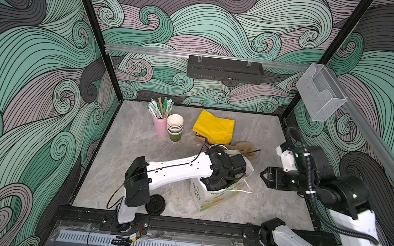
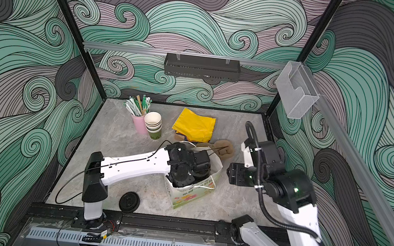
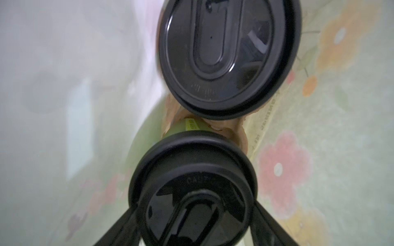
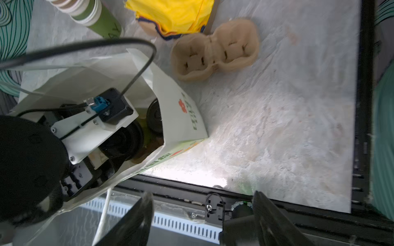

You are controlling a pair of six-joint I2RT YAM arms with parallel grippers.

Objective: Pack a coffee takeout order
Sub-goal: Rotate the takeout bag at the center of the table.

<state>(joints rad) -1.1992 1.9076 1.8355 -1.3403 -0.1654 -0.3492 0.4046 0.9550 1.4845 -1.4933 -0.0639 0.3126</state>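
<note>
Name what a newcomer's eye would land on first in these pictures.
The left arm plunged into the flowered paper bag in the middle of the table, with two black-lidded cups inside. Then the bright yellow napkins near the back wall.

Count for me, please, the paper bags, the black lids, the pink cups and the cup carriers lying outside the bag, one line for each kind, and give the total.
Paper bag: 1
Black lids: 3, one loose and two inside the bag
Pink cup: 1
Cup carrier outside the bag: 1
Total: 6
</note>
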